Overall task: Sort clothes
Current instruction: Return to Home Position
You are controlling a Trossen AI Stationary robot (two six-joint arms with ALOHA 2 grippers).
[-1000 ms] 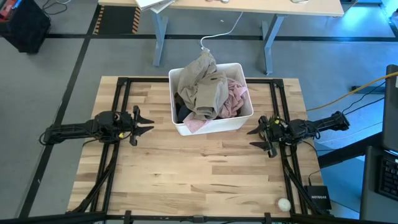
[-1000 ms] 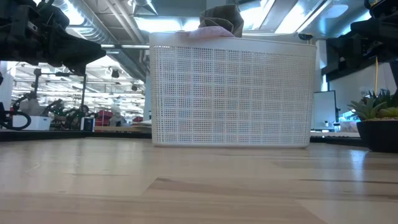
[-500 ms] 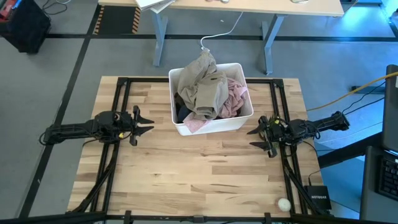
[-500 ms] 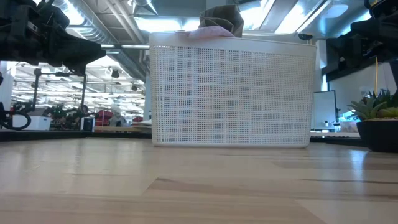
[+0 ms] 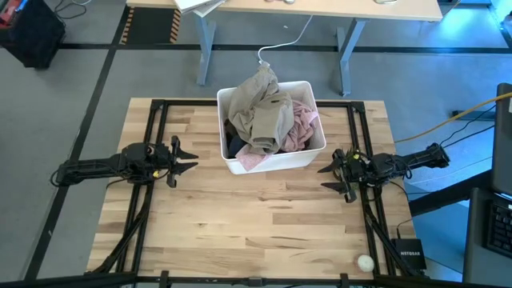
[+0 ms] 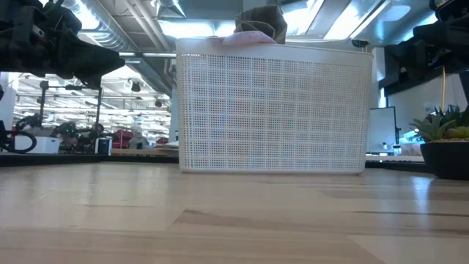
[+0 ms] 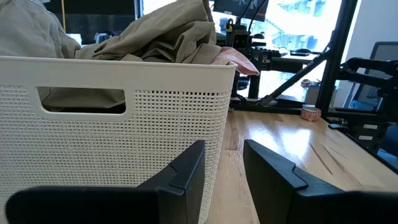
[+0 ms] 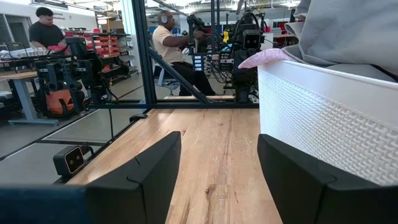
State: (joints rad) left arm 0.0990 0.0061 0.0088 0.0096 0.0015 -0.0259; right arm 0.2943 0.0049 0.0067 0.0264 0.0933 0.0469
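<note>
Heaped clothes (image 5: 268, 118) fill the white bin (image 5: 276, 162) at the table's far middle, while the left gripper (image 5: 181, 158) and right gripper (image 5: 336, 175) flank it, fingers spread, seemingly poised to begin sorting.

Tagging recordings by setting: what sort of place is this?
Likely a robotics lab or workshop: a wooden table with a bin of clothes, other robot rigs and people at workstations behind.
</note>
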